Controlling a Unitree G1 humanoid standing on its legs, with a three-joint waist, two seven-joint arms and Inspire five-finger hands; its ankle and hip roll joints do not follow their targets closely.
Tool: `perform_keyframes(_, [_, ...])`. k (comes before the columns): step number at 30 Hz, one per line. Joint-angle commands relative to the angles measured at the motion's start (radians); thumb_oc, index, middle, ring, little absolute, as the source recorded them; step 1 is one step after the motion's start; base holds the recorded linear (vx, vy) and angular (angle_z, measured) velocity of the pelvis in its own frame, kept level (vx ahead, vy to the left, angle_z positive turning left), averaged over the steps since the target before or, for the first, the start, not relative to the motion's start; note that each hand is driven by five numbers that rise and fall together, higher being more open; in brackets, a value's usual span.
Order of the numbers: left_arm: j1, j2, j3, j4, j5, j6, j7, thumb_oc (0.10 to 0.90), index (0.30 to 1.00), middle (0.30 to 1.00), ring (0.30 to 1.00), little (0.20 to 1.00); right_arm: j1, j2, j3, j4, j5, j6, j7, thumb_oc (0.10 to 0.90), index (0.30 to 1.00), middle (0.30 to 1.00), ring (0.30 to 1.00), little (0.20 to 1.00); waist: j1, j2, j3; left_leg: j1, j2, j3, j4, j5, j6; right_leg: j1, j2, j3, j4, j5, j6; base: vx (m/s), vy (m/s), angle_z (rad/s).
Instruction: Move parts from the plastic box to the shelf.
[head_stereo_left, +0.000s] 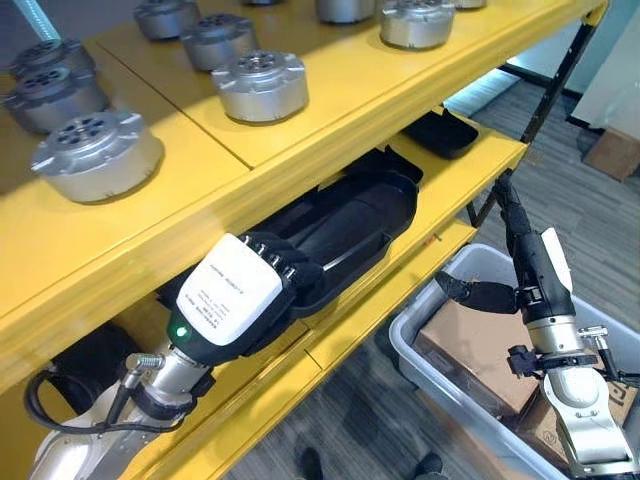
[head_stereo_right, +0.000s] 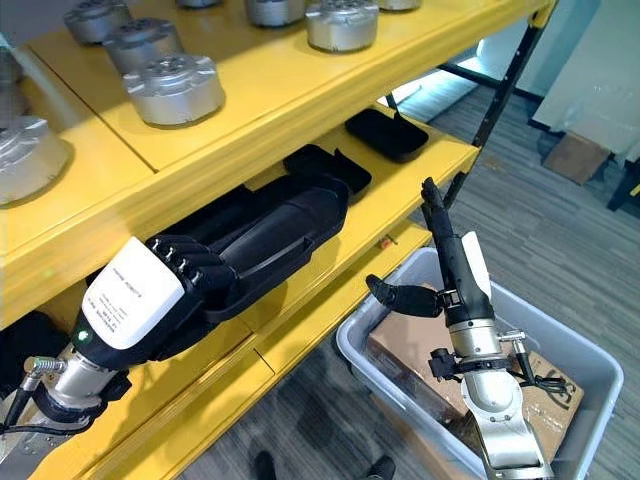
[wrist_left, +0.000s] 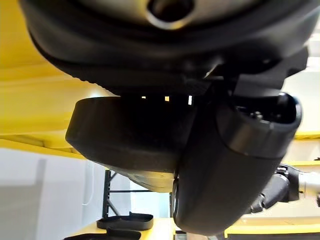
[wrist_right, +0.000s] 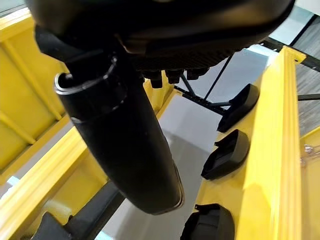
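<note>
One long black part (head_stereo_left: 340, 235), clamped in the left hand (head_stereo_left: 255, 290), may snag the shelf (head_stereo_left: 400, 100) lip overhead; the right hand (head_stereo_right: 450, 265) hovers spread.

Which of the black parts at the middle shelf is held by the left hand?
The large long black part, nearest the left hand, whose fingers curl on its near end. The two smaller black parts lie farther along, untouched.

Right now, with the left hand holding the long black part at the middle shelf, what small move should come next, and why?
Probably keep the left hand closed and push the part farther in. The long black part is still held up off the middle shelf, under the upper board with the metal discs, so its placing is not done yet. The right hand is open above the plastic box.
</note>
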Motion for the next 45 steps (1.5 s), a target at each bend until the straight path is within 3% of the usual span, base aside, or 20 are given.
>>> perform_keyframes(1, [-0.112,0.006,0.171,0.013,-0.102,0.128,0.125,0.400,0.300,0.300,0.300,0.300,-0.113,0.011,0.002,-0.010,0.011,-0.072,-0.048,0.900,1.000,1.000,1.000,1.000,0.041,-0.080,-0.055,0.098,-0.036,0.018,0.001,-0.145,0.026,0.049,-0.103,0.002,-0.044,0.152,0.126,-0.01,0.171,0.39])
perform_keyframes(6, [-0.128,0.018,0.151,0.021,-0.080,0.141,0.128,0.400,0.300,0.300,0.300,0.300,-0.123,0.030,0.020,0.004,-0.001,-0.068,-0.055,0.900,1.000,1.000,1.000,1.000,0.037,-0.087,-0.051,0.112,-0.065,-0.002,-0.017,-0.141,0.044,0.058,-0.139,-0.008,-0.014,0.176,0.129,-0.01,0.186,0.37])
perform_keyframes(7, [-0.145,0.026,0.124,0.032,-0.079,0.148,0.132,0.400,0.300,0.300,0.300,0.300,-0.130,0.038,0.039,0.013,0.001,-0.066,-0.057,0.900,1.000,1.000,1.000,1.000,0.006,-0.079,-0.036,0.121,-0.063,-0.027,-0.029,-0.134,0.052,0.029,-0.127,0.089,0.044,0.163,0.124,0.01,0.119,0.21])
perform_keyframes(8, [-0.146,0.026,0.124,0.033,-0.078,0.147,0.133,0.400,0.300,0.300,0.300,0.300,-0.131,0.037,0.039,0.014,0.001,-0.066,-0.057,0.900,1.000,1.000,1.000,1.000,0.007,-0.080,-0.036,0.121,-0.064,-0.026,-0.029,-0.133,0.052,0.026,-0.129,0.091,0.047,0.161,0.124,0.02,0.193,0.50])
perform_keyframes(10, [-0.167,0.028,0.091,0.055,-0.088,0.149,0.126,0.400,0.300,0.300,0.300,0.300,-0.130,0.032,0.044,0.017,0.006,-0.066,-0.047,0.900,1.000,1.000,1.000,1.000,-0.046,-0.075,-0.016,0.128,-0.068,-0.048,-0.031,-0.117,0.071,-0.047,-0.039,0.277,0.117,0.076,0.070,-0.07,0.208,0.69])
perform_keyframes(11, [-0.190,0.019,0.063,0.077,-0.100,0.143,0.107,0.400,0.300,0.300,0.300,0.300,-0.116,0.026,0.034,0.015,0.018,-0.068,-0.031,0.900,1.000,1.000,1.000,1.000,-0.059,-0.072,-0.016,0.131,-0.074,-0.070,-0.031,-0.100,0.084,-0.093,0.096,0.413,0.219,-0.040,0.021,-0.07,0.176,0.47])
perform_keyframes(12, [-0.191,0.019,0.062,0.078,-0.100,0.143,0.107,0.400,0.300,0.300,0.300,0.300,-0.115,0.026,0.033,0.014,0.019,-0.068,-0.030,0.900,1.000,1.000,1.000,1.000,-0.057,-0.073,-0.017,0.130,-0.074,-0.069,-0.031,-0.099,0.084,-0.096,0.095,0.414,0.222,-0.042,0.020,0.02,0.155,0.42])
perform_keyframes(14, [-0.222,0.000,0.010,0.104,-0.108,0.140,0.070,0.400,0.300,0.300,0.300,0.300,-0.073,0.022,0.004,0.007,0.037,-0.073,-0.002,0.900,1.000,1.000,1.000,1.000,-0.077,-0.087,-0.033,0.116,-0.104,-0.114,-0.003,-0.089,0.100,-0.096,0.245,0.511,0.327,-0.155,-0.024,0.02,0.098,0.37])
perform_keyframes(15, [-0.223,0.000,0.009,0.104,-0.108,0.140,0.070,0.400,0.300,0.300,0.300,0.300,-0.072,0.022,0.002,0.007,0.037,-0.073,-0.001,0.900,1.000,1.000,1.000,1.000,-0.077,-0.087,-0.034,0.114,-0.104,-0.114,-0.002,-0.089,0.100,-0.097,0.245,0.511,0.327,-0.154,-0.024,-0.02,0.040,0.84])
perform_keyframes(16, [-0.241,-0.014,-0.026,0.124,-0.117,0.140,0.050,0.400,0.300,0.300,0.300,0.300,-0.060,0.021,-0.008,0.010,0.050,-0.077,0.005,0.900,1.000,1.000,1.000,1.000,-0.084,-0.103,-0.041,0.099,-0.125,-0.152,0.026,-0.091,0.105,-0.093,0.313,0.581,0.355,-0.189,-0.032,-0.09,-0.014,0.88])
perform_keyframes(19, [-0.264,-0.031,-0.053,0.153,-0.125,0.141,0.040,0.400,0.300,0.300,0.300,0.300,-0.061,0.020,-0.024,0.008,0.051,-0.087,-0.004,0.900,1.000,1.000,1.000,1.000,-0.081,-0.111,-0.059,0.057,-0.131,-0.184,0.051,-0.077,0.102,-0.092,0.373,0.655,0.335,-0.194,-0.035,-0.12,-0.040,1.03])
perform_keyframes(23, [-0.261,-0.041,-0.054,0.158,-0.124,0.136,0.033,0.400,0.300,0.300,0.300,0.300,-0.073,0.032,-0.024,0.005,0.059,-0.088,-0.012,0.900,1.000,1.000,1.000,1.000,-0.053,-0.123,-0.087,-0.009,-0.134,-0.197,0.054,-0.048,0.082,-0.001,0.359,0.637,0.132,-0.258,-0.065,-0.20,-0.083,0.40])
perform_keyframes(26, [-0.244,-0.050,-0.046,0.155,-0.139,0.132,0.030,0.400,0.300,0.300,0.300,0.300,-0.103,0.030,-0.008,0.009,0.079,-0.088,-0.015,0.900,1.000,1.000,1.000,1.000,-0.030,-0.113,-0.091,-0.067,-0.121,-0.178,0.054,0.003,0.060,0.038,0.368,0.646,0.009,-0.219,-0.074,-0.25,-0.089,0.08])
perform_keyframes(33, [-0.186,-0.062,-0.011,0.134,-0.157,0.125,0.015,0.400,0.300,0.300,0.300,0.300,-0.128,0.026,0.022,-0.004,0.101,-0.083,0.007,0.900,1.000,1.000,1.000,1.000,-0.004,-0.092,-0.078,-0.098,-0.108,-0.177,0.041,0.051,0.035,0.079,0.371,0.626,-0.069,-0.197,-0.082,-0.16,-0.080,-0.03])
perform_keyframes(37, [-0.176,-0.054,0.007,0.127,-0.149,0.130,0.021,0.400,0.300,0.300,0.300,0.300,-0.166,-0.003,0.037,-0.007,0.111,-0.088,0.006,0.900,1.000,1.000,1.000,1.000,-0.003,-0.071,-0.015,-0.174,-0.080,-0.134,0.178,0.051,-0.013,0.066,0.348,0.587,-0.068,-0.181,-0.093,-0.23,-0.049,0.12])
perform_keyframes(39, [-0.162,-0.055,0.030,0.118,-0.150,0.130,0.027,0.400,0.300,0.300,0.300,0.300,-0.184,-0.005,0.051,-0.001,0.106,-0.087,-0.001,0.900,1.000,1.000,1.000,1.000,-0.007,-0.073,-0.004,-0.166,-0.031,-0.106,0.242,0.005,-0.008,0.040,0.327,0.575,-0.038,-0.177,-0.099,-0.15,-0.008,0.32])
perform_keyframes(40, [-0.149,-0.061,0.040,0.115,-0.165,0.124,0.034,0.400,0.300,0.300,0.300,0.300,-0.188,0.001,0.064,-0.007,0.109,-0.088,0.006,0.900,1.000,1.000,1.000,1.000,-0.006,-0.077,-0.009,-0.125,0.002,-0.141,0.284,-0.051,-0.005,0.034,0.307,0.582,-0.023,-0.182,-0.102,-0.12,0.021,0.18])
perform_keyframes(42, [-0.143,-0.071,0.044,0.114,-0.188,0.121,0.032,0.400,0.300,0.300,0.300,0.300,-0.185,0.005,0.069,-0.012,0.114,-0.090,0.010,0.900,1.000,1.000,1.000,1.000,-0.013,-0.079,-0.015,-0.115,0.035,-0.161,0.295,-0.043,-0.009,0.023,0.298,0.582,-0.014,-0.178,-0.105,-0.07,0.049,-0.04])
perform_keyframes(43, [-0.136,-0.090,0.048,0.111,-0.220,0.116,0.026,0.400,0.300,0.300,0.300,0.300,-0.172,0.008,0.072,-0.015,0.118,-0.090,0.014,0.900,1.000,1.000,1.000,1.000,-0.030,-0.073,-0.026,-0.063,0.130,-0.188,0.265,-0.002,-0.021,0.003,0.285,0.584,-0.003,-0.185,-0.106,-0.04,0.129,0.07])
perform_keyframes(45, [-0.139,-0.094,0.042,0.101,-0.225,0.114,0.026,0.400,0.300,0.300,0.300,0.300,-0.156,0.007,0.072,-0.009,0.114,-0.088,0.007,0.900,1.000,1.000,1.000,1.000,-0.048,-0.048,-0.036,-0.011,0.207,-0.212,0.194,0.079,-0.042,-0.017,0.277,0.579,0.009,-0.194,-0.097,-0.04,0.204,0.25])
